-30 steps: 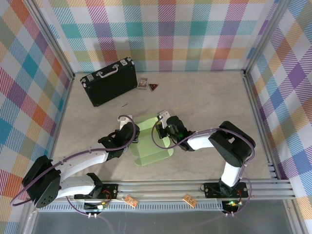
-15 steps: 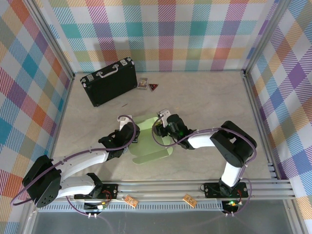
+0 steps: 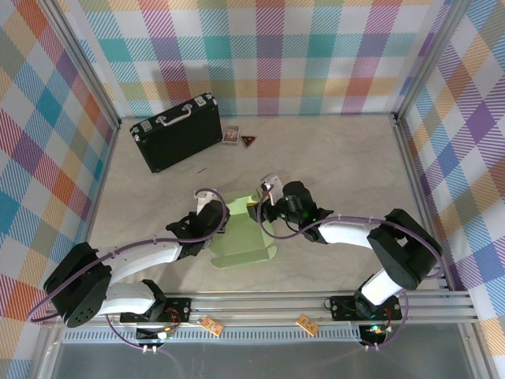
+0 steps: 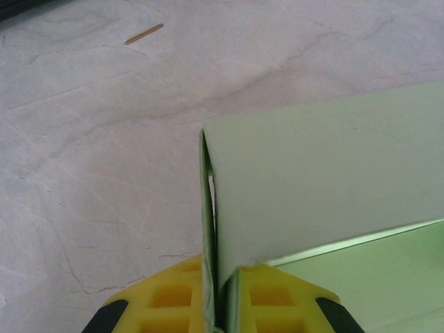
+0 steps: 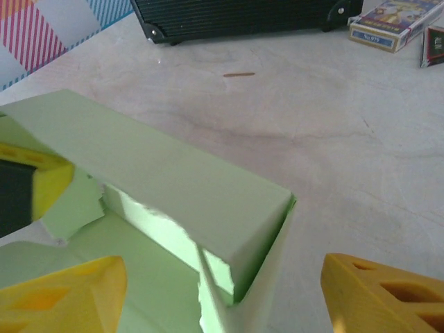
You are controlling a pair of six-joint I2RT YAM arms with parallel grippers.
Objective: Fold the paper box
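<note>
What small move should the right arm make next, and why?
Probably lower the right gripper and close on the near corner of the paper box. Its jaws stand open astride that loose corner, while the left gripper pinches the wall at the other end.

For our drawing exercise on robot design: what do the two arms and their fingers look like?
Both the left arm and right arm have white tubular links between bulky black joints. A purple cable loops along each. The fingers are yellow plastic blocks with recessed rectangular pockets, black behind.
</note>
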